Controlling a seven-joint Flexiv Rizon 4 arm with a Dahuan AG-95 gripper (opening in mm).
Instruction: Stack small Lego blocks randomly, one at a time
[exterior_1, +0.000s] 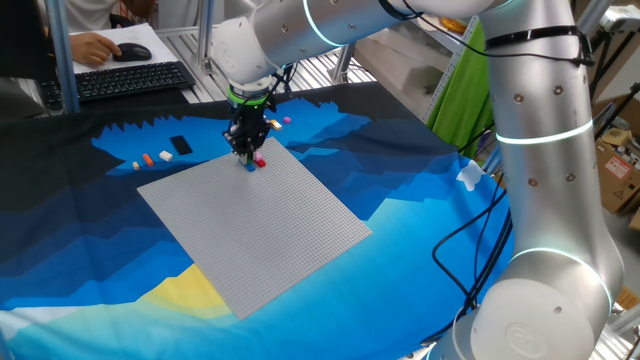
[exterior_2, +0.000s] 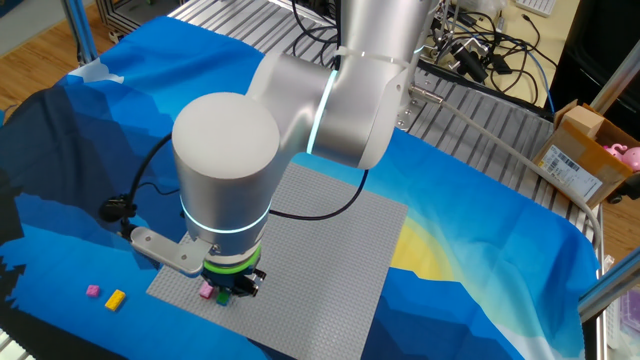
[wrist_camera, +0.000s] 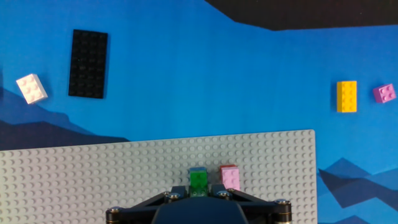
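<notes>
Gripper (wrist_camera: 198, 194) points straight down near the grey baseplate (wrist_camera: 93, 180) far edge, jaws nearly closed on a green brick (wrist_camera: 198, 181) (pink brick (wrist_camera: 229, 178) just beside). Beyond, on the blue cloth (wrist_camera: 205, 81): yellow brick (wrist_camera: 347, 96), white brick (wrist_camera: 32, 88), black plate (wrist_camera: 88, 63).

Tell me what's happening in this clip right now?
The silver robot arm's pincer points straight down at the edge of the large grey studded baseplate, closed around a small green plastic brick that sits on a blue one. A pink brick stands right beside it. Yellow, purple and white bricks wait on the blue cloth.
</notes>
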